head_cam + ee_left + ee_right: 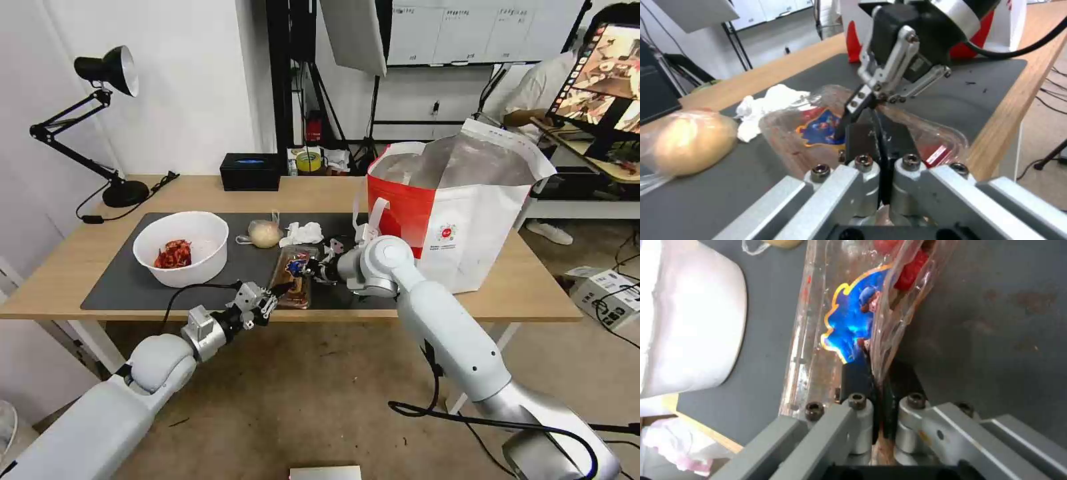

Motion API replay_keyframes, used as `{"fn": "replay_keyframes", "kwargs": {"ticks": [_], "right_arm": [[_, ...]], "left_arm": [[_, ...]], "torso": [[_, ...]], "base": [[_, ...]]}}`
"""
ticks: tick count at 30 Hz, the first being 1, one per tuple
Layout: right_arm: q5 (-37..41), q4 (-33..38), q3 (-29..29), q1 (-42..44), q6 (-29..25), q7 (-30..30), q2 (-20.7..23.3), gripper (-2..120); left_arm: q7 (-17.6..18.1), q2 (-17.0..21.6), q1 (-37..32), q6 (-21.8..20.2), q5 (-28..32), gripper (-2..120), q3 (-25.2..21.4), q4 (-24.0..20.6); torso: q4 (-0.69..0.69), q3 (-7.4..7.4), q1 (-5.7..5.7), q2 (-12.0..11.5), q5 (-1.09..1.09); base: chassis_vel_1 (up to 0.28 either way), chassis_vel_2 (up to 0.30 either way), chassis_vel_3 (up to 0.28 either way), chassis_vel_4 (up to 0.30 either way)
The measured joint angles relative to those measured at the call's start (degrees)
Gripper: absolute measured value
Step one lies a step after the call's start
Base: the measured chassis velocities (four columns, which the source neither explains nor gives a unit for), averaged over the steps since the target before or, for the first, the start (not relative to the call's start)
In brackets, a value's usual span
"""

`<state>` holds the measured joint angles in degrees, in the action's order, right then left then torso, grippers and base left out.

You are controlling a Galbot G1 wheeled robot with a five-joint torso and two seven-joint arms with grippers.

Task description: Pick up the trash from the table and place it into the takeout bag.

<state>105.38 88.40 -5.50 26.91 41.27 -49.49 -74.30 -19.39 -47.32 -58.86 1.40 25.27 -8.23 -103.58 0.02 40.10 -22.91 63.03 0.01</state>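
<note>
We noted both grippers pinched shut on the clamshell tray (293,277), left gripper (279,291) at its near end, right gripper (311,268) on its side edge, long axis running away from us, takeout bag (460,220) just beyond the right gripper

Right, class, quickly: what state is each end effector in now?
Left end effector: shut on the clear plastic clamshell tray.
Right end effector: shut on the same tray's edge.
</note>
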Motion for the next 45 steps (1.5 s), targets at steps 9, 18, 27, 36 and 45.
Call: {"fn": "replay_keyframes", "kwargs": {"ticks": [9, 18, 27, 36, 45], "right_arm": [[-0.52, 0.83, 0.95, 0.45, 0.05, 1.14, 0.24, 0], [-2.95, 9.01, 5.05, 3.33, -0.03, 4.59, 5.21, 0], [-9.62, 16.02, 8.1, 4.97, -2.99, 15.9, 10.68, 0], [-13.17, 20.63, 11.99, 2.33, -13.58, 23.7, 14.18, 0], [-15.94, 19.94, 14.87, -2.8, -24.39, 20.65, 15.91, 0]], "left_arm": [[0.22, 0.69, -5.78, 0.99, 0.72, 0, -7.56, -2.97], [3.92, -0.94, -10.43, 2.61, 0.88, 0, -10.79, -4.69], [6.49, -2.09, -11.36, 3.43, 0.89, 20, -11.08, -4.53], [7.21, -3.22, -12.38, 3.71, 0.85, 53, -10.56, -4.63], [7.92, -3.59, -12.43, 3.71, 0.68, 84, -9.62, -4.63]], "torso": [[-0.02, 0.01, -0.01, -0.01, -0.02], [-0.05, 0.01, -0.01, -0.01, -0.01], [-0.03, 0.0, -0.01, -0.01, 0.0], [-0.02, 0.01, -0.01, -0.01, 0.0], [-0.02, 0.0, -0.01, 0.0, -0.01]], "base": [[0.0, 0.0, 0.0, 0.0], [0.0, 0.0, 0.0, 0.0], [0.0, 0.0, 0.0, 0.0], [0.0, 0.0, 0.0, 0.0], [0.0, 0.0, 0.0, 0.0]]}}
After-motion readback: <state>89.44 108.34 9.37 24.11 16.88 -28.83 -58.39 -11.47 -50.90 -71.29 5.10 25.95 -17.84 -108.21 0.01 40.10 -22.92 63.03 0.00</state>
